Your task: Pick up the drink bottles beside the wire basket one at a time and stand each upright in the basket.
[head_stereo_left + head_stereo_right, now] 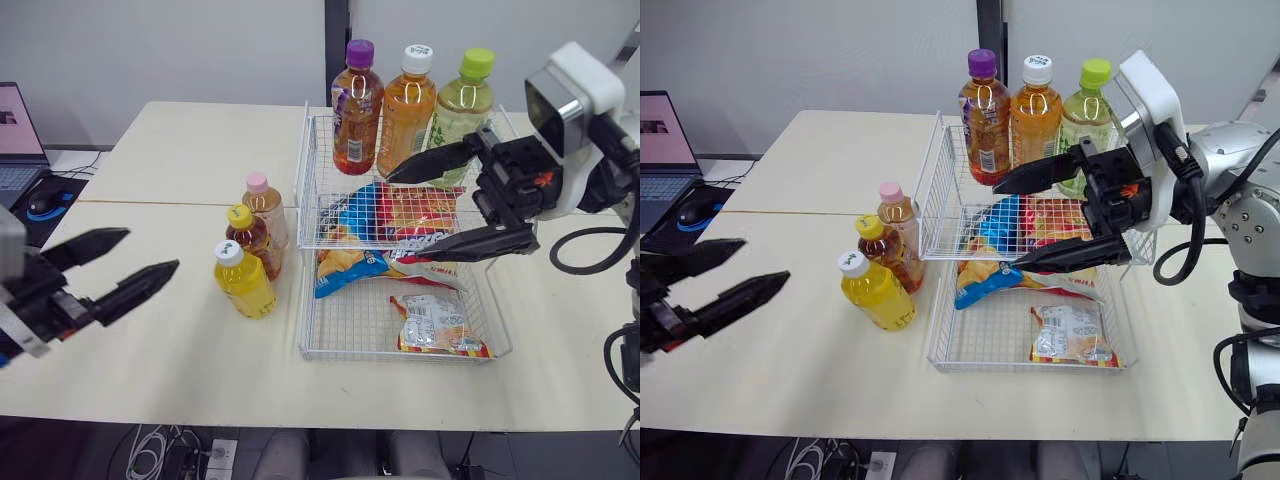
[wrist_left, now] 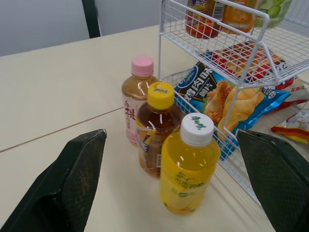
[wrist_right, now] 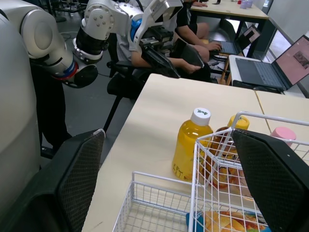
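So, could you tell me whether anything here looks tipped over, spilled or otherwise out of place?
Nothing stands out. The three table bottles beside the wire basket stand upright and capped, as do the shelved bottles on its upper tier; the snack bags lie loosely below.

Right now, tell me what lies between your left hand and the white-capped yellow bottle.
Nothing. In the left eye view, the stretch of table between the open left hand and the white-capped yellow bottle is bare.
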Robot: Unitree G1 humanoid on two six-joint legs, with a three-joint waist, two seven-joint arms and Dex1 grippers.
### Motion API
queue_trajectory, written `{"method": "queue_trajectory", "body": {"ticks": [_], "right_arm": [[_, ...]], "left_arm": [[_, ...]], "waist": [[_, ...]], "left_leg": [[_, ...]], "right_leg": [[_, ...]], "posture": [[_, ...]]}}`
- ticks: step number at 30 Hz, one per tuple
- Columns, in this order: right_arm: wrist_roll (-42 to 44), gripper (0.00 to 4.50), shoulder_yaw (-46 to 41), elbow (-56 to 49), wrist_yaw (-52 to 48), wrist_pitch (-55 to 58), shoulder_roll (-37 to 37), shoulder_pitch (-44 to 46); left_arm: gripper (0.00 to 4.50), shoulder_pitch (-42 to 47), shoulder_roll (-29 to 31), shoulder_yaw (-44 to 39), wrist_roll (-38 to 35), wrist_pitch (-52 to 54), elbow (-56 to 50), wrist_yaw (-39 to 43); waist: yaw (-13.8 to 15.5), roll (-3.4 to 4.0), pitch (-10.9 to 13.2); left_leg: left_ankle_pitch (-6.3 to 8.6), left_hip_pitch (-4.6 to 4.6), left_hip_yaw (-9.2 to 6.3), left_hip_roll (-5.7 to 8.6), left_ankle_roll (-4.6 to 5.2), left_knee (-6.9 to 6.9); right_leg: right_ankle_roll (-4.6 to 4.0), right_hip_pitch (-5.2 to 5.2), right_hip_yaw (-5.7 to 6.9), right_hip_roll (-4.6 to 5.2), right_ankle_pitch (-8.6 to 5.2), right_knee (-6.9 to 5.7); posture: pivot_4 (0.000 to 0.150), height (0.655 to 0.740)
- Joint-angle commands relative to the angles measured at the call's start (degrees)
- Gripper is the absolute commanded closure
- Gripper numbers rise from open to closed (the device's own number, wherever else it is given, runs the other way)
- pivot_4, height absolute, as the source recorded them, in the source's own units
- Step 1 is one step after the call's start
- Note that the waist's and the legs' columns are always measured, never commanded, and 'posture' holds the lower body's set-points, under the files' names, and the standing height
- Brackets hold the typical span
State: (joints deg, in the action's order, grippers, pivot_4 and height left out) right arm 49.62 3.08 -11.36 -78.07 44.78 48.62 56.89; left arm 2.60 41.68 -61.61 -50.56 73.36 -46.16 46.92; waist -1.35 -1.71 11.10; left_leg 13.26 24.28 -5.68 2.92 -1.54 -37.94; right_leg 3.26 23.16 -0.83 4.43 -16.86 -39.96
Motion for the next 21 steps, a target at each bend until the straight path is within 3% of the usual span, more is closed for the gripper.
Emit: {"method": "queue_trajectory", "body": {"ticks": [1,5,11,21], "right_arm": [[-0.22,0.00,-1.29,-0.90,-1.14,-0.37,0.22,1.50],[-0.36,0.00,-1.81,-2.42,-1.48,-0.47,0.96,0.55],[-0.50,0.00,-2.52,-3.64,-1.27,0.35,2.28,-0.02],[0.08,0.00,-3.77,-4.22,-0.73,1.87,2.98,0.27]], "left_arm": [[0.04,-0.24,-3.89,2.93,-2.77,-1.60,-4.57,-8.62],[0.04,0.75,-8.40,12.06,-0.04,-5.95,-5.68,-17.42],[0.04,1.20,-10.67,22.92,4.64,-12.41,-4.60,-25.78],[0.04,0.29,-13.03,33.66,9.46,-18.83,-3.64,-33.48]], "waist": [[-0.01,0.00,0.00],[-0.04,0.00,0.00],[-0.01,-0.01,-0.01],[0.00,-0.01,-0.01]], "left_leg": [[0.00,-0.02,0.02,0.00,0.00,0.00],[0.00,-0.03,0.06,0.00,0.00,0.01],[0.00,-0.03,0.13,0.00,0.00,0.02],[0.00,-0.03,0.15,-0.04,0.00,0.04]], "right_leg": [[0.00,0.00,0.00,0.00,0.00,0.00],[-0.01,0.00,-0.01,-0.03,0.01,-0.02],[-0.01,0.01,-0.04,-0.22,0.01,-0.01],[-0.01,0.01,-0.04,-0.26,0.01,0.00]], "posture": [[0.150,0.7400],[0.150,0.7400],[0.150,0.7400],[0.150,0.7400]]}}
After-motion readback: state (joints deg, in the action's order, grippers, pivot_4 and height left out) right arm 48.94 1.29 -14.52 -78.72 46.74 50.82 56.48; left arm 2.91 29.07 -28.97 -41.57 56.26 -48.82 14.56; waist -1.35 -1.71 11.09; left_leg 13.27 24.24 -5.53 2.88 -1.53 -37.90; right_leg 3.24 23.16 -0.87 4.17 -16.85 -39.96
